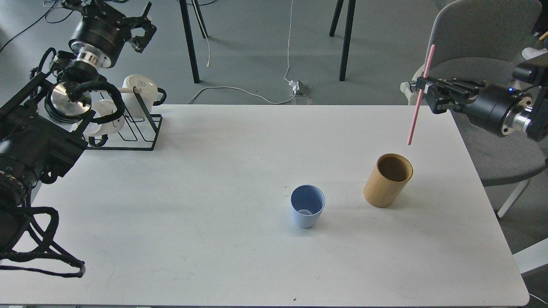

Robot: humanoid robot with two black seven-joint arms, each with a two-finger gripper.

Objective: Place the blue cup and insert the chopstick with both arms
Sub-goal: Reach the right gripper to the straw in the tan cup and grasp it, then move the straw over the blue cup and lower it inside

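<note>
Right gripper (pixel 424 87) apparently around chopstick (pixel 420 96)

Readable text: none in this view.
Blue cup (pixel 307 206): plain wall, no print or label.
Bamboo holder (pixel 387 180): bare wood grain, no brand mark.
Pink chopstick (pixel 420 96): no marking along its length.
White mugs (pixel 139 89): faint dark marks on the lower one, too small to read.
Bench (pixel 214 179): blank white top, no sticker or number.
Arms: black housings and silver rings, no lettering can be made out; a small blue light on the right one, not a sign.
</note>
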